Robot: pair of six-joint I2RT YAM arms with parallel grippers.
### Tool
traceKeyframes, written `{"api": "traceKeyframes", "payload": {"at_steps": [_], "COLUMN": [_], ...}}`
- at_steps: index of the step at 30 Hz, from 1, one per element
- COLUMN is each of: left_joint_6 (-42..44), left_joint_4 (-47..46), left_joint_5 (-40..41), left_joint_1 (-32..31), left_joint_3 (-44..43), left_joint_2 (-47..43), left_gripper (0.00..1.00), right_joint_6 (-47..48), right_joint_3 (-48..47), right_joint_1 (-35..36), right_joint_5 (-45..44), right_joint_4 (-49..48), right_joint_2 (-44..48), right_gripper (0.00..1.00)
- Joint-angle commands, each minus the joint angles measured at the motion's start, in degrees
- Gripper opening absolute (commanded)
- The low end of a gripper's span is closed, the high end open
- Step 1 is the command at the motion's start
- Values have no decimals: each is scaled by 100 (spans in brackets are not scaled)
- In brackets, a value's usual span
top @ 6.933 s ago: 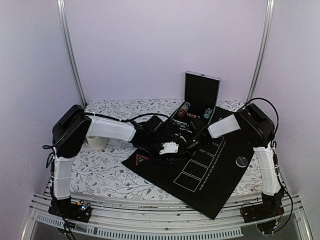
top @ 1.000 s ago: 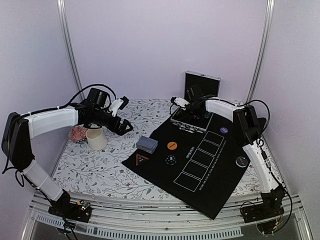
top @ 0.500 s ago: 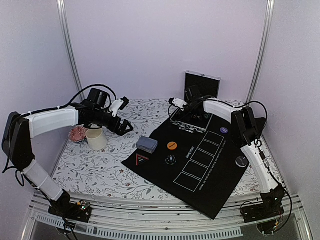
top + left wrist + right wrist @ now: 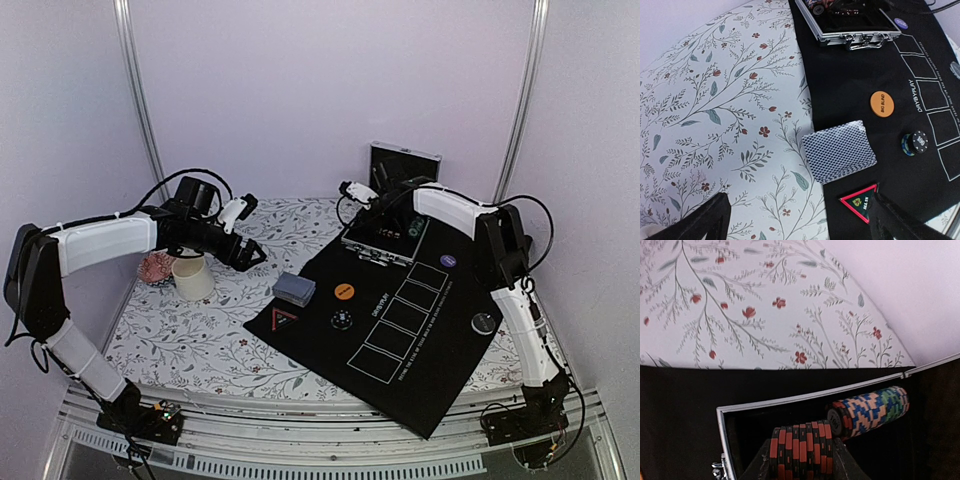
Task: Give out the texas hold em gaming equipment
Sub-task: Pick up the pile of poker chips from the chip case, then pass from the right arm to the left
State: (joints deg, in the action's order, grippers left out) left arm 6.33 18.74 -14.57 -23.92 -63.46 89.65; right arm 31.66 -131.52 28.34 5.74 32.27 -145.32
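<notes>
- While the stack of red-and-black chips sits clamped end to end between the fingers of the right tool, it hangs at the front corner of the open metal case; I cannot tell whether it has cleared the tray.
- A roll of blue, orange and green chips lies in the case just beside the held stack.
- The step in hand looks like fetching chips out of the case to share them out on the black mat.
- The next move calls for a straight lift over the case rim and clear of the neighbouring roll. The squeeze must stay even, since loose discs in a stack could fan out and drop.
- Laid on the mat are the deck of cards, the orange disc, a short stack of dark chips and the purple-blue disc near the case.
- The right arm stretches far to the back of the bench, its forearm reaching leftward over the case and its wrist pitched down.
- The left arm extends rightward above the cream cup. The left tool is empty, its fingers spread wide over the floral cloth, aimed toward the deck.
</notes>
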Motion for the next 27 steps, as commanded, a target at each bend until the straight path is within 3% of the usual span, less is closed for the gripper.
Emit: {"api": "traceKeyframes", "payload": {"at_steps": [1,10,22,27], "left_joint_6": [-24,3,1,25], "left_joint_4": [-37,-37,-137,-185], "left_joint_5": [-77,-38,-231,-593], "left_joint_1": [80,80,67,64], "left_joint_3": [-70,-61,0,36], "left_joint_2": [-3,-73,-269,-334], "left_gripper": [98,98,98,96], "right_joint_6": [-572,-1540,-3083,-3386], "right_joint_3": [93,750,4332,5181], "right_joint_1": [-29,-283,-1719,-2148], "right_joint_5": [430,1186,2466,2657], "right_joint_4": [-189,256,406,462], "right_joint_2": [998,2393,4889,5300], "right_gripper": [1,1,1,1]}}
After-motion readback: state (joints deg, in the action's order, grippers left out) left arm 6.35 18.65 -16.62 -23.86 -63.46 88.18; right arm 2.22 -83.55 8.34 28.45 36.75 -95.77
